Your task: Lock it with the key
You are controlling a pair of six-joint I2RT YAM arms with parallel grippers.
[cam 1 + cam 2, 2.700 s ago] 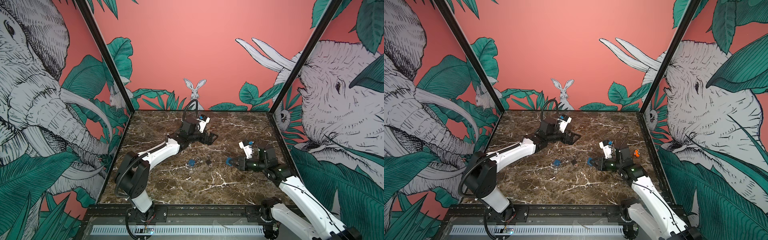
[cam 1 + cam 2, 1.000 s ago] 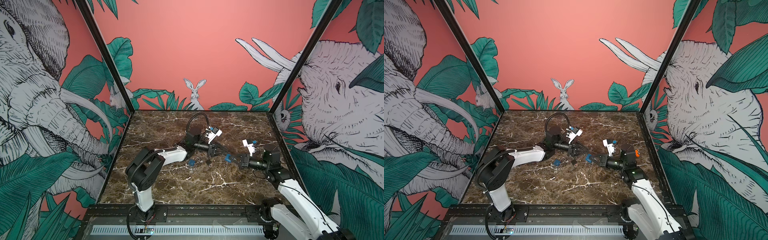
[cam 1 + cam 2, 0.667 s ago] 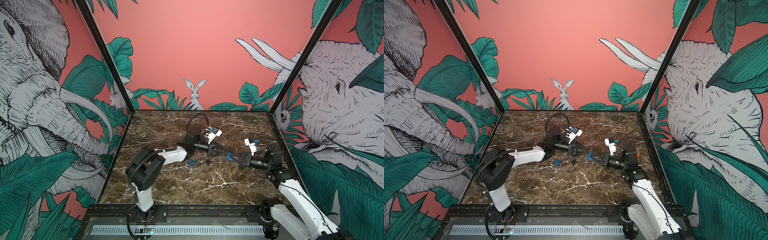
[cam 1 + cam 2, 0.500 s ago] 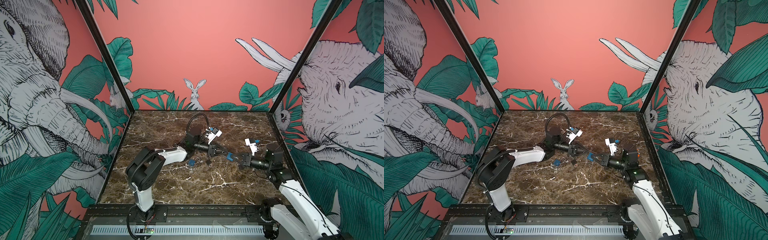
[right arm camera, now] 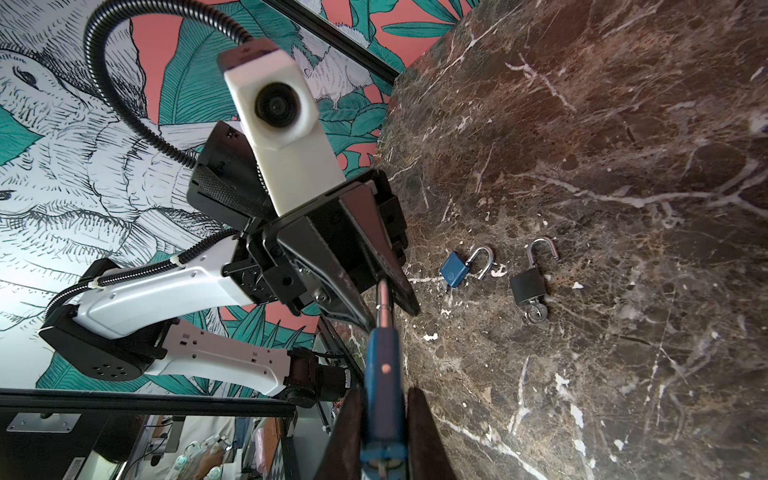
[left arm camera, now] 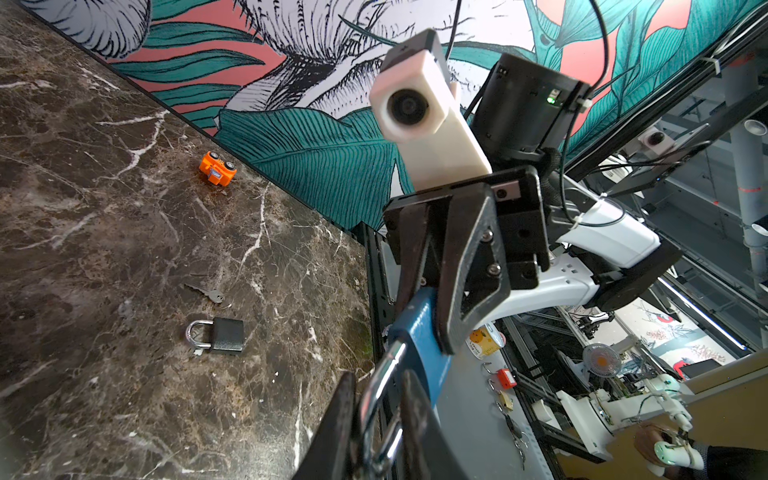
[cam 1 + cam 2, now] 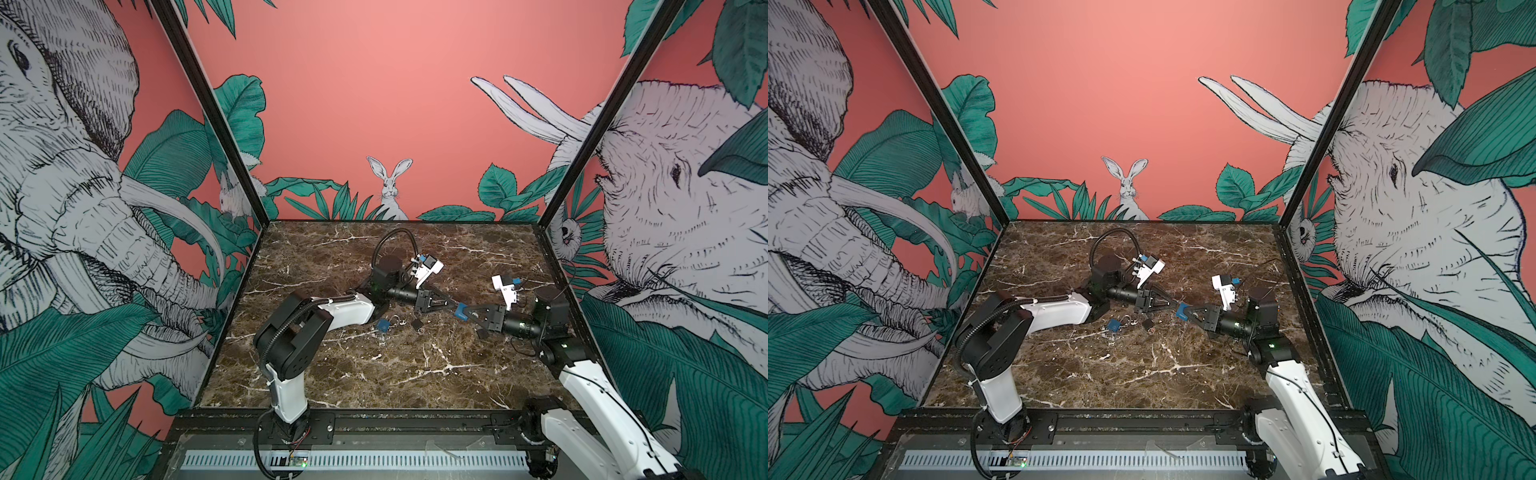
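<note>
Our right gripper (image 7: 466, 314), 3 o'clock, clamps blue padlock (image 7: 459, 312) steady; left gripper (image 7: 451, 306), 9 o'clock, pinches shackle (image 5: 384, 301), presumably to shut it.

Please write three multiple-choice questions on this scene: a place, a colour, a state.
1. Where is the held blue padlock? A flat on the marble; B between the two grippers; C on the front rail.
2. What colour is the small thing by the wall? A orange; B green; C white.
3. How is the black padlock beside the loose blue padlock? A shackle shut; B shackle open, key inserted; C in pieces.
1 B: right gripper clamps its body, left gripper pinches its shackle. 2 A: plainly orange. 3 B: shackle raised, key in the body.
</note>
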